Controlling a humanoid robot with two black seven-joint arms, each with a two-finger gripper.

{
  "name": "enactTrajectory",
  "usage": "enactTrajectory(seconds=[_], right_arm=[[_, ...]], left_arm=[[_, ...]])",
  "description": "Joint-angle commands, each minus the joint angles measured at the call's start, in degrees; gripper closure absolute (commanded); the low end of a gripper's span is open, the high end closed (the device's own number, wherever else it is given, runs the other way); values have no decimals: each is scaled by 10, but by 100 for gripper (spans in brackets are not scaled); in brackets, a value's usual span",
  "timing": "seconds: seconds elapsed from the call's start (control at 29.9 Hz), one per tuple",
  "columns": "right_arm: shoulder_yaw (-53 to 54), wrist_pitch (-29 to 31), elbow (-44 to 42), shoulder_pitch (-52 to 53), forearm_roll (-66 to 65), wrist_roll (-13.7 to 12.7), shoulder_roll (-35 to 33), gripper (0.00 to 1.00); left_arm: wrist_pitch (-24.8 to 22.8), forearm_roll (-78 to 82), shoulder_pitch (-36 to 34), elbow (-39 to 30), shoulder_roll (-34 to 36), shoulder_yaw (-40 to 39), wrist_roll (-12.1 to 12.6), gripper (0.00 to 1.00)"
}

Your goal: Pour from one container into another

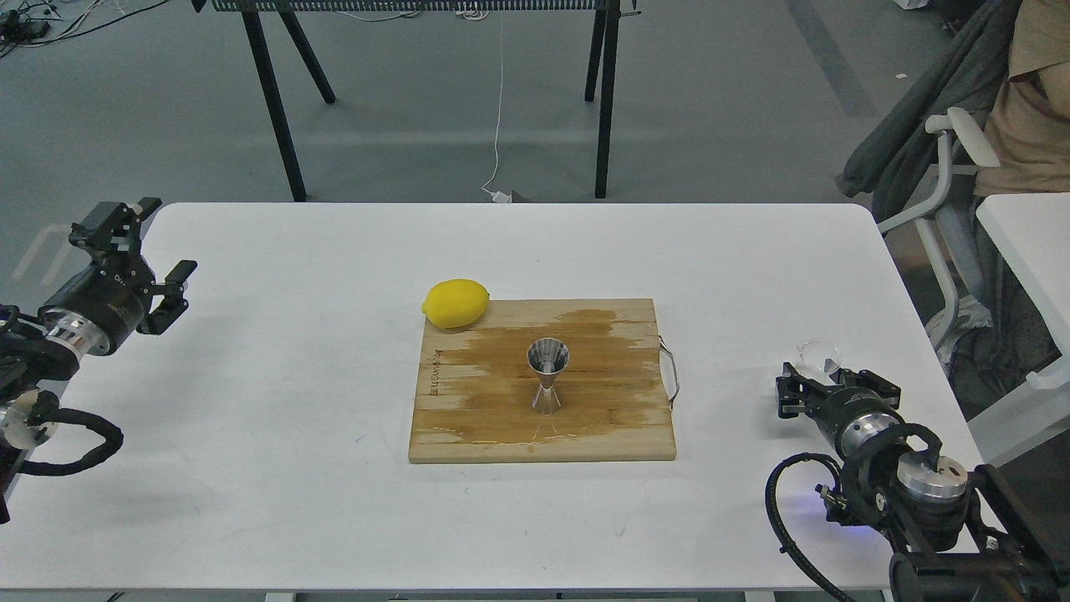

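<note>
White surface (292, 435), seen from the head, carrying all objects. At its centre lies a wooden cutting board (602, 418) with a wire handle at its 3 o'clock edge; a darker wet-looking stain spreads across the wood.

Left arm enters at 9 o'clock; the left claw (146, 263) hovers off the surface's edge with fingers spread, released and grasping nothing. Right arm enters at 5 o'clock; the right claw (823, 380) rests low over the surface at about 4 o'clock from the board, well apart from it. Its fingers are spread, not clenched.

A lemon (456, 303) sits on the board's corner at 11 o'clock, partly overhanging onto the surface.

The steel jigger (547, 376), hourglass-shaped, stands upright near the board's centre, open cone uppermost.

The glass cup (819, 355), small and clear, sits just at the tips of the right claw, on its 12 o'clock side; contact cannot be confirmed, nor any contents.

Handling, as judged: the cup is light, rigid, smooth and breakable, so it should be taken across its round wall below the rim with moderate pressure. The jigger, narrow-waisted on a small base, would tip easily if nudged; the wet board may add slip.
</note>
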Motion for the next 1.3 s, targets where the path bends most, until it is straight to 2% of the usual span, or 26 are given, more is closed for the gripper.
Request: enactTrajectory(seconds=[0.0, 0.17, 0.3, 0.67, 0.9, 1.04, 1.17, 1.24, 1.27], right_arm=[[0, 0, -2, 0, 0, 0, 0, 24], [0, 0, 0, 0, 1, -1, 0, 18], [-1, 0, 3, -1, 3, -1, 0, 5], [-2, 0, 15, 0, 3, -2, 0, 4], [0, -24, 98, -11, 3, -4, -11, 3], [-2, -35, 163, -20, 3, -9, -48, 2], [-32, -19, 206, -18, -23, -11, -98, 1], [-57, 23, 213, -11, -74, -7, -139, 1], [-66, 64, 213, -6, -115, -7, -156, 1]], left_arm=[[0, 0, 0, 0, 1, 0, 0, 2], [0, 0, 0, 1, 1, 0, 0, 2], [0, 0, 0, 1, 1, 0, 0, 2], [0, 1, 0, 1, 1, 0, 0, 2], [0, 1, 0, 1, 0, 1, 0, 2], [0, 0, 0, 1, 0, 1, 0, 2], [0, 0, 0, 1, 1, 0, 0, 2], [0, 0, 0, 1, 2, 0, 0, 2], [0, 0, 0, 0, 2, 0, 0, 2]])
